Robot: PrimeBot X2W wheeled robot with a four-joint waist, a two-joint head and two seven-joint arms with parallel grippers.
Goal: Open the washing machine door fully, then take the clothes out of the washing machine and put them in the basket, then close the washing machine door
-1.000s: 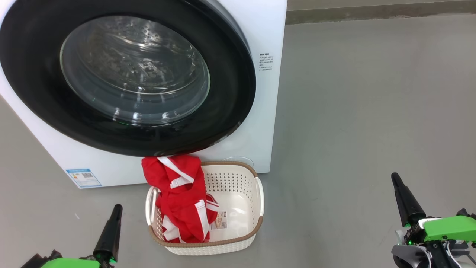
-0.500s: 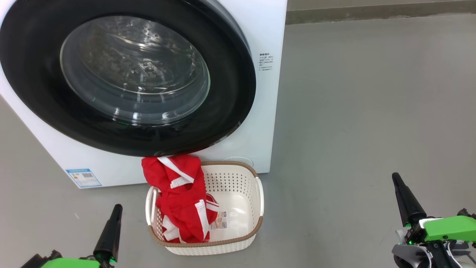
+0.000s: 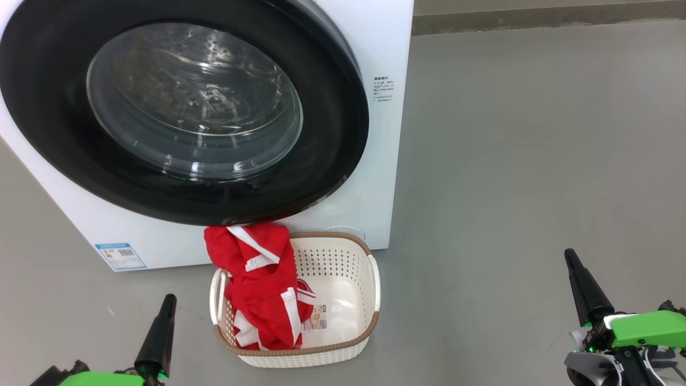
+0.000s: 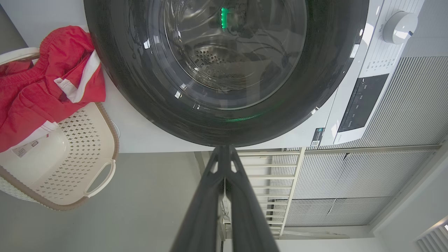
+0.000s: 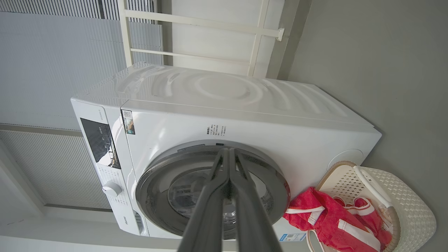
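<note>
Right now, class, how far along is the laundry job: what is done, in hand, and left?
Done: the clothes lie in the basket, draped over its rim; the washing machine door looks shut on the washing machine. In hand: nothing; left gripper and right gripper are shut and empty. Left: apparently nothing.

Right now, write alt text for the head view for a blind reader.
A white washing machine with its black-rimmed door closed; in front, a cream basket holds red clothes spilling over its far left rim. The left gripper and right gripper, shut and empty, sit low at each side.
</note>
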